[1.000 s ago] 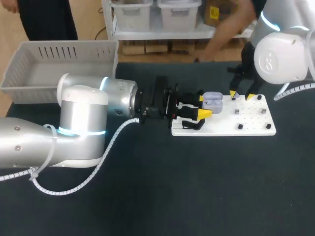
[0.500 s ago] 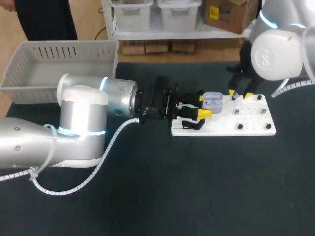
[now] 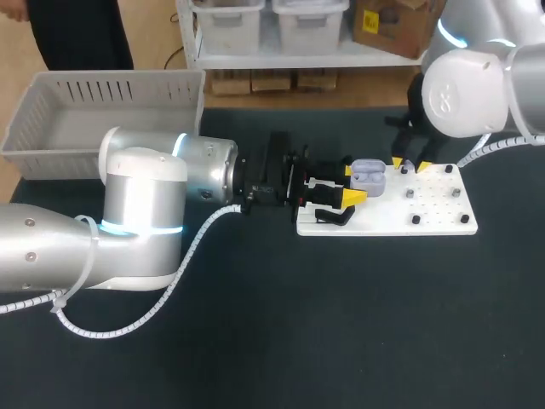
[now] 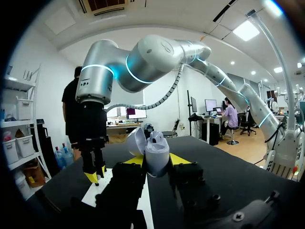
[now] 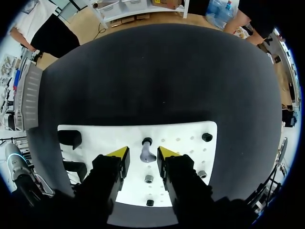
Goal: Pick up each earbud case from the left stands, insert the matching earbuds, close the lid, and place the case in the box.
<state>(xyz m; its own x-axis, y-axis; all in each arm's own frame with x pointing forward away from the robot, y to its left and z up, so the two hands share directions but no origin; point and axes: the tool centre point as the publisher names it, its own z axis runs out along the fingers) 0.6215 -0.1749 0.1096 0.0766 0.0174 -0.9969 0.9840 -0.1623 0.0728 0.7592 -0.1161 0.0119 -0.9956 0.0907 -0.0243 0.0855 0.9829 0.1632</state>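
Note:
My left gripper (image 3: 351,183) lies level over the white board's (image 3: 387,223) left end, shut on an open lavender earbud case (image 3: 368,175). In the left wrist view the case (image 4: 155,151) stands between the yellow tips with its lid up. My right gripper (image 3: 410,164) points down over the board's far edge, just right of the case. In the right wrist view a lavender earbud (image 5: 147,154) sits on the board between that gripper's (image 5: 143,152) tips, a thin gap on each side, so it is open. My right gripper (image 4: 94,175) also shows beside the case in the left wrist view.
A grey slatted basket (image 3: 51,128) stands at the table's far left. The board (image 5: 181,133) carries several small pegs (image 5: 207,137) and two black stands (image 5: 69,138) at its left end. Dark table surface lies in front of the board.
My right gripper's fingers have drawn closer together around the earbud, and the arm has shifted slightly left. The left arm and the case have not moved.

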